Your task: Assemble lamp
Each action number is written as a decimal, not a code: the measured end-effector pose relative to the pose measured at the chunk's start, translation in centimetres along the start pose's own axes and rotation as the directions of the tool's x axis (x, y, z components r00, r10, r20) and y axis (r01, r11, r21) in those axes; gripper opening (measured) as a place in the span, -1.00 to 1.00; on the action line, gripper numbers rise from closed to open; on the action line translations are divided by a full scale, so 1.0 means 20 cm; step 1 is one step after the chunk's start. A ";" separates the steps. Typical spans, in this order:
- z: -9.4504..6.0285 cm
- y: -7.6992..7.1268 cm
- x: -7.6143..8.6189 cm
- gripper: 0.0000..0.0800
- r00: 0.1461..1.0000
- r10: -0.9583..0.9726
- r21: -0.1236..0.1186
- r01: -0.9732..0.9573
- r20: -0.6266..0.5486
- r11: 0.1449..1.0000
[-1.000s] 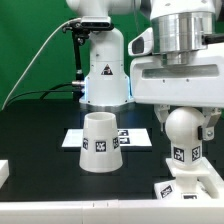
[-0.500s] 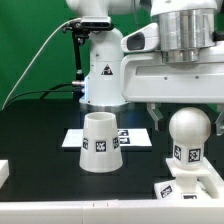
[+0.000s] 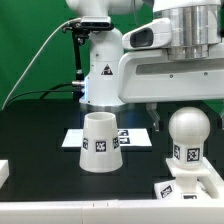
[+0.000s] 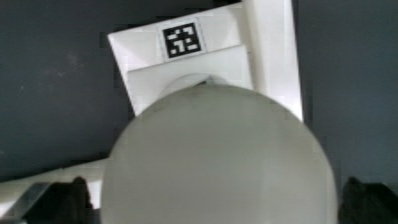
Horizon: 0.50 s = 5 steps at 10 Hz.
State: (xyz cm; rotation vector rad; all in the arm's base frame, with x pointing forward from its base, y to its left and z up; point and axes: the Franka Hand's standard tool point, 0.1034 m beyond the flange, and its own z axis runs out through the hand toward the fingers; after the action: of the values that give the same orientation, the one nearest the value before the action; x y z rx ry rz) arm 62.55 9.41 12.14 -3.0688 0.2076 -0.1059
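Note:
The bulb (image 3: 190, 130) stands upright on the base block (image 3: 188, 188) at the exterior view's right, its tagged stem down in the block. My gripper (image 3: 187, 116) hangs open just above and around the top of the ball head, one dark finger (image 3: 151, 119) clear of it. In the wrist view the ball head (image 4: 214, 160) fills the frame between my dark fingertips (image 4: 63, 200), and the gripper (image 4: 214, 205) holds nothing. The tagged base block (image 4: 169, 55) shows beyond it. The cone shade (image 3: 101, 143) stands alone on the black table, to the left of the bulb.
The marker board (image 3: 132, 134) lies flat behind the shade. The white robot pedestal (image 3: 103, 72) rises at the back. A white piece (image 3: 3, 172) sits at the left edge. A white strip (image 4: 270, 50) runs beside the base block.
My gripper has opened off the bulb's head and risen a little. The bulb stays upright on the base block. The shade has not moved.

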 end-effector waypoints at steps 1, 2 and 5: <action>0.00 -0.01 0.00 0.75 0.977 -0.213 -0.040 0.213 0.005 0.976; -0.01 -0.02 0.00 0.75 0.923 -0.384 -0.054 0.384 0.009 0.922; 0.00 -0.04 0.00 0.75 0.765 -0.643 -0.081 0.643 0.023 0.762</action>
State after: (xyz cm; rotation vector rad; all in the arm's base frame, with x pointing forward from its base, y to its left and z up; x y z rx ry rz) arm 62.73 10.19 12.28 -3.0620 -0.8828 -0.1386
